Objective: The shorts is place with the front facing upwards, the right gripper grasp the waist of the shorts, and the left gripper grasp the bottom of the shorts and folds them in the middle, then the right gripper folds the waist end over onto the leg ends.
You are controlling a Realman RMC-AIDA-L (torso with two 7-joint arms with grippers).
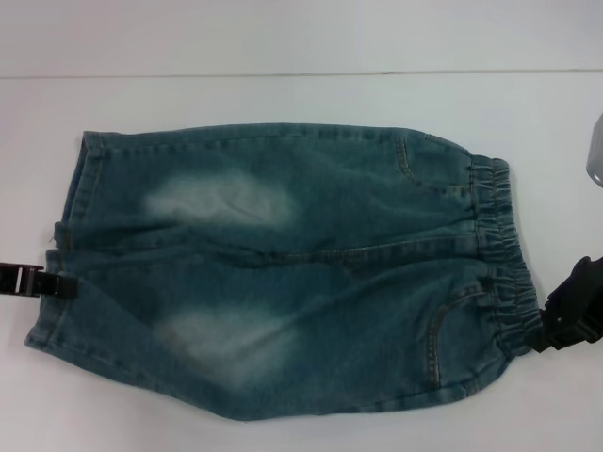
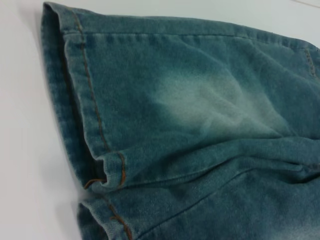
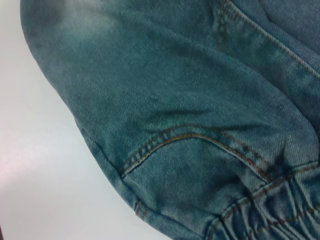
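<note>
White and bare apart from the garment, the surface point(image 1: 283, 38) filled the head view, with a faint line running across it near the far edge; nothing more of the room showed. The shorts point(image 1: 283, 273) lay flat and face up across the middle. The bottom of the shorts point(image 1: 71, 235) pointed to the robot's left and the waist of the shorts point(image 1: 504, 254) to its right.

The left hand point(image 1: 61, 284) sat at the near leg's hem, touching the cloth. The right hand point(image 1: 546, 334) sat at the near end of the gathered band. Whether either hand was pinching the denim or spread apart could not be told.

Judging from this, the step was taking hold of both ends before the lengthwise fold. To do it well, each hand would need both layers of denim firmly caught at the near edge. Then both should lift together and carry that edge evenly over onto the far one.
</note>
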